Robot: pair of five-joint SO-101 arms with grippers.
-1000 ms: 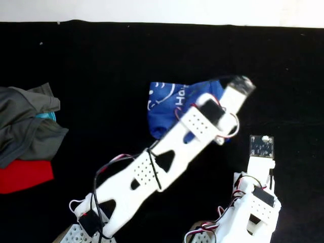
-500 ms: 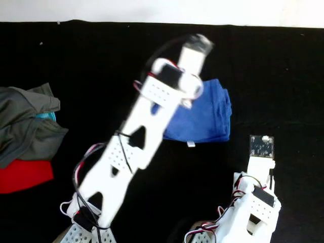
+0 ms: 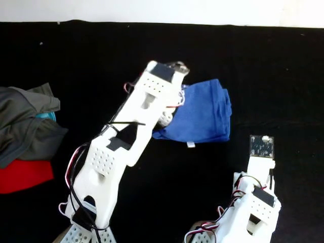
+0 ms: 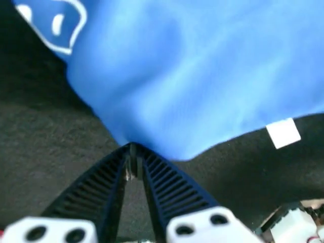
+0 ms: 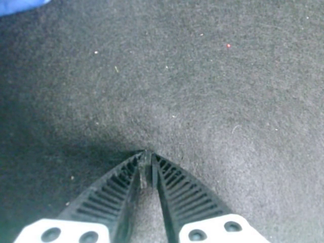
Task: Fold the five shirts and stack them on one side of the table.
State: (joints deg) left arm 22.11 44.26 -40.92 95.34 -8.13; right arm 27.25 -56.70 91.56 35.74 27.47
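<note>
A blue shirt lies folded at the table's middle, printed side up, with a small white tag at its near edge. My left arm reaches from the near left over the shirt's left edge. In the left wrist view my left gripper is shut, and the blue shirt runs to a point right at its tips, not pinched; a white print shows on one corner. My right arm rests at the near right. Its gripper is shut over bare black cloth.
A heap of unfolded shirts sits at the table's left edge: grey on top, red below, a teal sliver between. The black table cloth spreads open at the far right. A blue shirt corner peeks into the right wrist view.
My left arm swung from the shirt's right side to its left, hiding the print, then dropped back over the left edge. The right arm stayed still.
</note>
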